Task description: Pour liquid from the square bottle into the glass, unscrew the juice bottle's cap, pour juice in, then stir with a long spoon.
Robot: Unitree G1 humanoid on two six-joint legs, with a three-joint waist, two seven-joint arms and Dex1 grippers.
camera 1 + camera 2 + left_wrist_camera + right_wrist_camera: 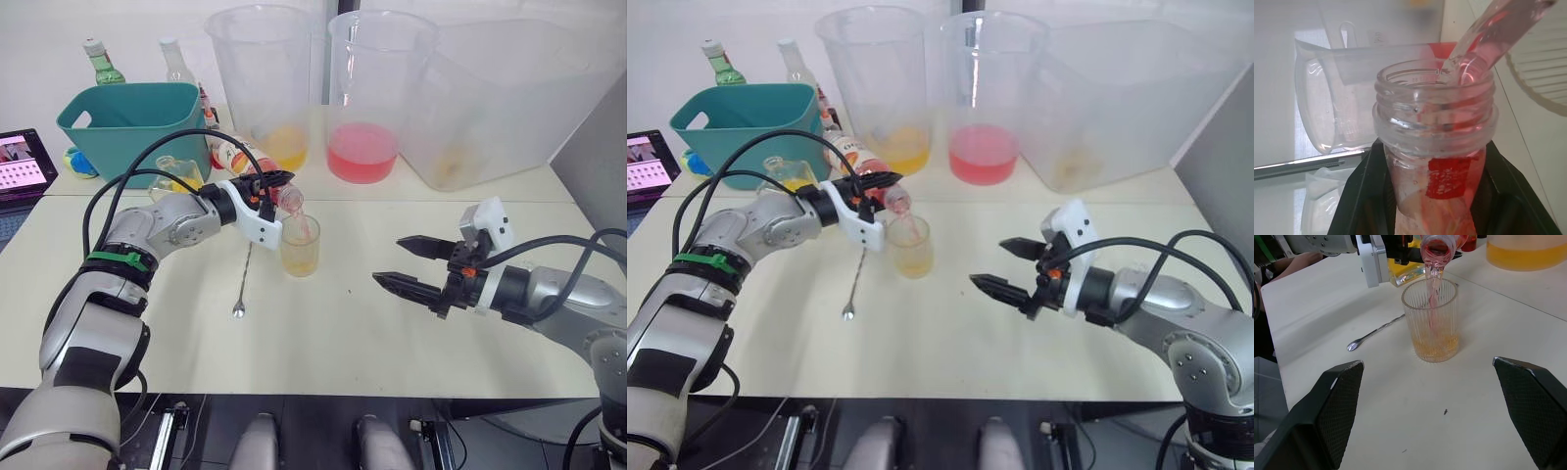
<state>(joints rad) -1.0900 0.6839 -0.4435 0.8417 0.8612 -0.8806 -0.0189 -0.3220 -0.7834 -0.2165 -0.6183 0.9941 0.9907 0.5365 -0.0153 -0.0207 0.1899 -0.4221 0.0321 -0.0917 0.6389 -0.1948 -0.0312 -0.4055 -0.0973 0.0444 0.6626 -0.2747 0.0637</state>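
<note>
My left gripper [268,185] is shut on the juice bottle [238,157], which is tipped with its open neck [1435,122] over the glass [300,245]. A thin stream of pink juice [1432,293] falls into the glass, which holds yellow liquid at the bottom. The long spoon [243,279] lies flat on the table just left of the glass. Behind my left forearm stands the square bottle [784,174]. To the right of the glass, my right gripper [390,260] hovers low over the table, open and holding nothing. The cap is out of view.
A teal basket [127,122] stands at the back left with a green bottle [101,61] and a clear bottle [174,59] behind it. Two huge clear beakers [377,88] and a clear bin line the back. A screen [22,162] sits at the far left.
</note>
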